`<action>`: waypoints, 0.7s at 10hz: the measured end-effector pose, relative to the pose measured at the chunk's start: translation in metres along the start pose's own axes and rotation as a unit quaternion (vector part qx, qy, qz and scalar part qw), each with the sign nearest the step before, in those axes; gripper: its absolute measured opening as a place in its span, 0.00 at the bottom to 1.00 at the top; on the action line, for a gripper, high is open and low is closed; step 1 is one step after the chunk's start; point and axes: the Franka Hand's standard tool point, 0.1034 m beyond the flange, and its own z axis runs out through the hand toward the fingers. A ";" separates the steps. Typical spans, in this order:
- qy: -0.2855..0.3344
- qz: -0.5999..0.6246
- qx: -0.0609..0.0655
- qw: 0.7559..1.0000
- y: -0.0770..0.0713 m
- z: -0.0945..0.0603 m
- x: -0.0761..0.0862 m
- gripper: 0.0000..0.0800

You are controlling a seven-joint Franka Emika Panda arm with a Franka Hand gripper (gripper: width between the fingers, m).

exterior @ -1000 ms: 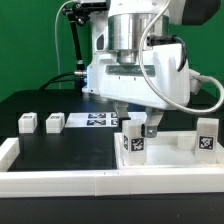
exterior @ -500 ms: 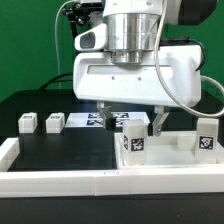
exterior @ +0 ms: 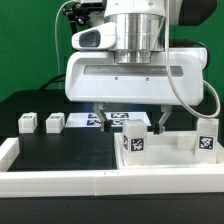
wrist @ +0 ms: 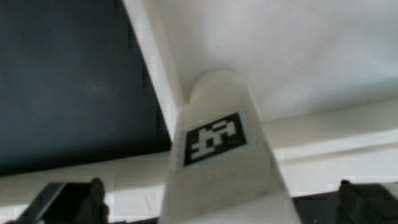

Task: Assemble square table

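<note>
Currently the gripper (exterior: 134, 121) hangs over the square slab (exterior: 165, 162), jaws wide apart, nothing gripped. The 1st leg (exterior: 133, 142) stands upright btwn the fingers (wrist: 71, 200), tag facing the front. Wrist view shows a clear gap on both sides, so no contact w/ either finger.

That leg is on the slab, nr its edge on the exterior view's left. The slab lies flat at the bench's (exterior: 70, 150) front corner on the exterior view's right, against the white border bars (exterior: 60, 181).

The 2nd leg (exterior: 207, 139) stands upright nr the slab's edge on the exterior view's right, well apart from the 1st. The 3rd leg (exterior: 27, 122) and 4th leg (exterior: 54, 122) sit on bare bench toward its edge on the exterior view's left, near each other, not touching.

The marker board (exterior: 88, 121) lies flat further back, just beside the 4th leg, partly hidden by the arm (exterior: 130, 70).
</note>
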 end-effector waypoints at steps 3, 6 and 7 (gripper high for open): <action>0.000 -0.090 -0.003 0.996 -0.001 -0.001 0.002 0.81; 0.000 -0.116 -0.007 0.993 -0.001 -0.001 0.002 0.67; 0.000 -0.116 -0.007 0.993 -0.001 -0.001 0.002 0.67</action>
